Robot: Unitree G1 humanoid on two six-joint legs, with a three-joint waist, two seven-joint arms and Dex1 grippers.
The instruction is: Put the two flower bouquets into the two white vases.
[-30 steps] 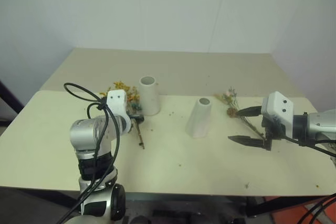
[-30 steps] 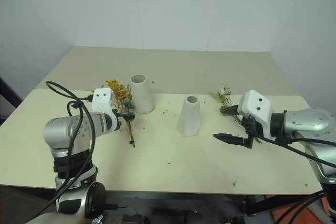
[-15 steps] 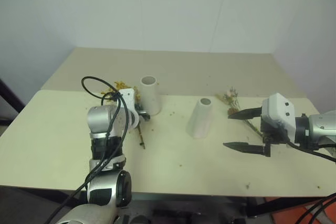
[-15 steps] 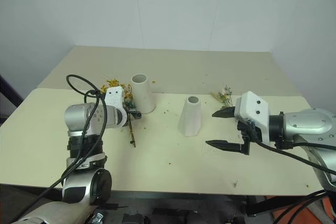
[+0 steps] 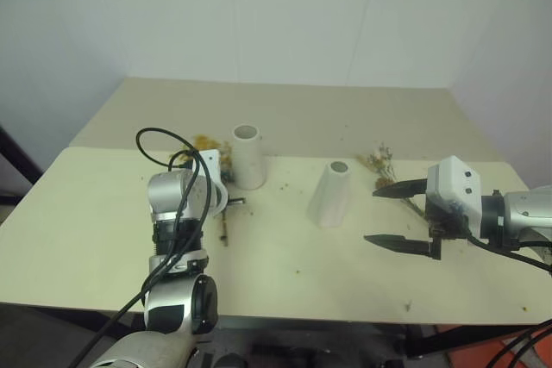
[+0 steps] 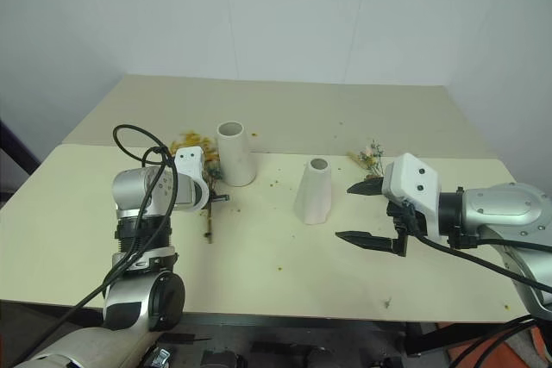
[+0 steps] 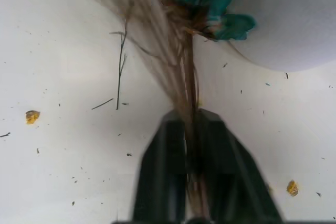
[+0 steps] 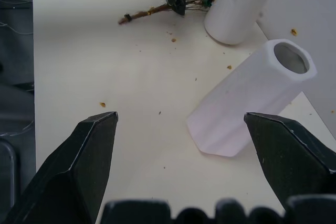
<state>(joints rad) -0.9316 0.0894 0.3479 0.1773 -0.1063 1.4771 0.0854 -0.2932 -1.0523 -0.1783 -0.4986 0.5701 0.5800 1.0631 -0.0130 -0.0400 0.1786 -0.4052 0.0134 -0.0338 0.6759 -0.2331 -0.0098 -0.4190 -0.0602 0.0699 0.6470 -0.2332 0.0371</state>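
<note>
Left gripper [image 7: 191, 129] is clamped on the yellow-orange bouquet [image 7: 181, 72] stems, flat on the table [image 5: 285, 273] beside the cylinder vase [image 5: 247, 156]. Brittle stems may be snapped or slipped on lifting. Right gripper [image 6: 366, 213] is held wide, empty, near the cone vase [image 6: 314, 190]; the pinecone bouquet [image 6: 369, 158] is left lying behind.

No text, label, brand, number or sign can be read on anything in these pictures.

Both arms: silver-grey rounded housings, black bands at the joints. White boxy wrist block on each. Left gripper [image 7: 186, 182] and right gripper [image 5: 402, 215]: two black tapered fingers each. Loose black cable [image 5: 164, 140] loops above left arm; black cables trail from right forearm.
</note>
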